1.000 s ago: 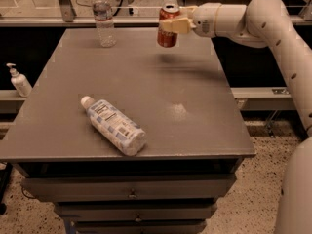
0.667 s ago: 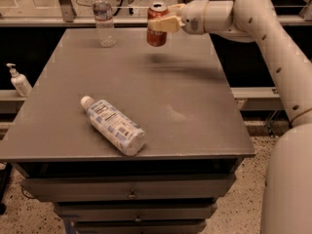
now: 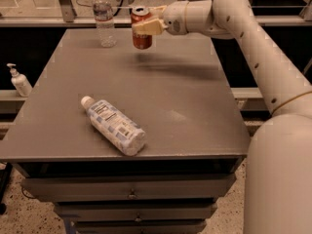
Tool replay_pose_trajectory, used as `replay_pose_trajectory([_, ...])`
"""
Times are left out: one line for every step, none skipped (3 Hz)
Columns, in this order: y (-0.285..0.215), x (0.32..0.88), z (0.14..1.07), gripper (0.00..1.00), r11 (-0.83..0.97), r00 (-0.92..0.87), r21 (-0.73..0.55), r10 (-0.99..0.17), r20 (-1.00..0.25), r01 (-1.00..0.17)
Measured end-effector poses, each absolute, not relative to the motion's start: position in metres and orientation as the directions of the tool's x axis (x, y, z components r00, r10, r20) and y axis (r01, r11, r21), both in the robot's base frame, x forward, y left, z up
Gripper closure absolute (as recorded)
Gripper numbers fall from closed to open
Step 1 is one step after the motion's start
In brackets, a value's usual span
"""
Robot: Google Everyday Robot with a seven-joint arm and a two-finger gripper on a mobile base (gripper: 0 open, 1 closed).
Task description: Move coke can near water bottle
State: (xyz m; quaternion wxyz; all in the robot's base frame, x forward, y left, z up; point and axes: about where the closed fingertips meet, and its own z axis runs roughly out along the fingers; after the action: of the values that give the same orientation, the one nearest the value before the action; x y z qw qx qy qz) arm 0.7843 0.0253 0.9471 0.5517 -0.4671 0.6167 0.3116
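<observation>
The red coke can with a silver top is held upright in my gripper, a little above the far part of the grey table. The gripper is shut on the can, its cream fingers across the can's upper half. The slim clear water bottle with a thin label band stands upright at the table's far left edge, a short way left of the can. My white arm reaches in from the right.
A fatter bottle with a white-and-blue patterned label lies on its side near the table's front left. A small white pump dispenser stands on a ledge left of the table. Drawers sit under the tabletop.
My gripper has carried the coke can to the left along the far side of the table, closer to the water bottle. The bottles have not moved.
</observation>
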Motion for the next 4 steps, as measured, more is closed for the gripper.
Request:
replay_pose_trajectory([0.041,0.799,0.945,1.0,0.376,0.068,-0.16,-0.247,-0.967,-0.913])
replay_pose_trajectory([0.058,0.812,0.94,1.0,0.382,0.063,-0.167,-0.268,-0.961,-0.909])
replay_pose_trajectory([0.071,0.821,0.931,1.0,0.388,0.039,-0.152,-0.284,-0.958,-0.909])
replay_pose_trajectory([0.083,0.827,0.923,1.0,0.385,0.019,-0.134,-0.287,-0.958,-0.913])
